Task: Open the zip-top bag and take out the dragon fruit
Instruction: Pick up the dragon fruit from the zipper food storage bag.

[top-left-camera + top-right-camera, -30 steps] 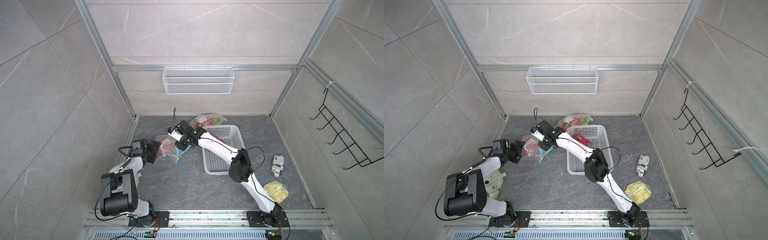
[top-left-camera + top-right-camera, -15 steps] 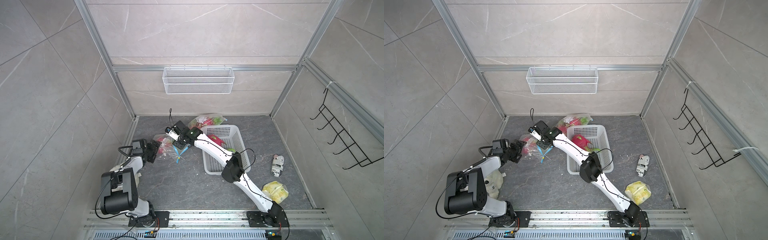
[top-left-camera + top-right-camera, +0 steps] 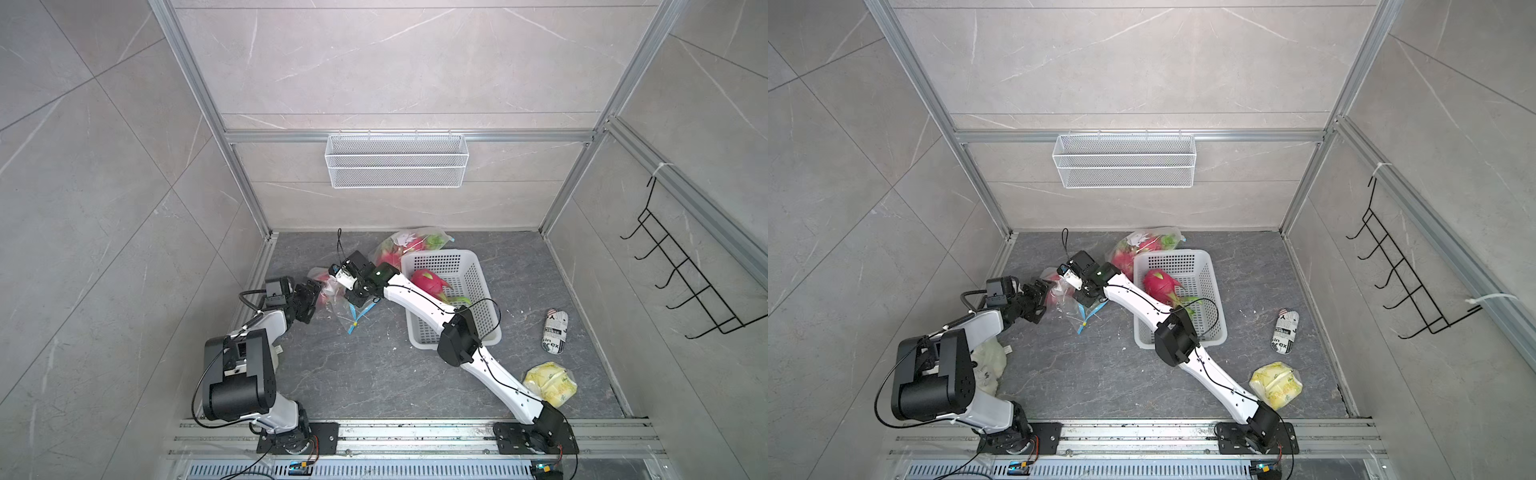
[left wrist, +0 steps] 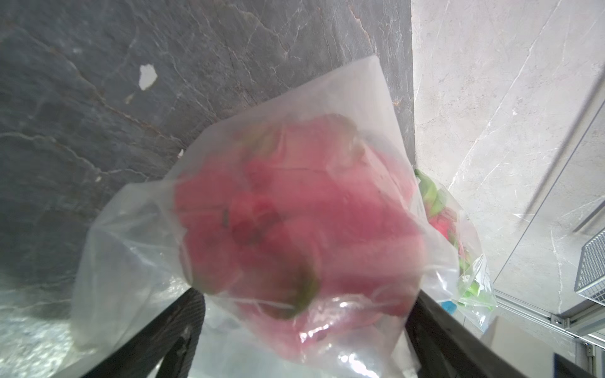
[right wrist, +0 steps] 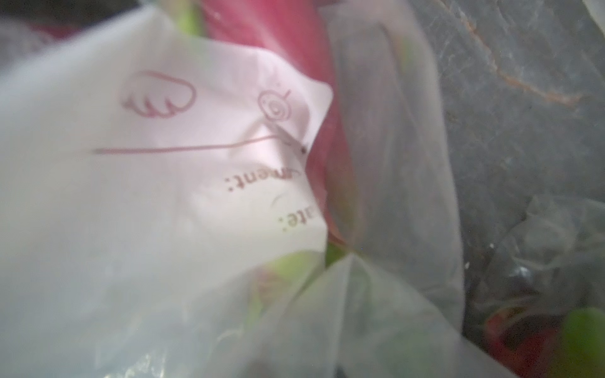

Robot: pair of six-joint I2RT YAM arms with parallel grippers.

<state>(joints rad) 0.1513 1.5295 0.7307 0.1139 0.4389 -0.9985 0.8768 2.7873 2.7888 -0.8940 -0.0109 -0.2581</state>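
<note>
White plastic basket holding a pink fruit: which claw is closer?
Right. The right claw is at the clear plastic bag beside the basket; the left claw is beyond that bag, farther away.

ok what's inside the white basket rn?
One dragon fruit, magenta with green tips, lies loose in the white basket. The right arm crosses its left side and near end, hiding the floor there.
</note>
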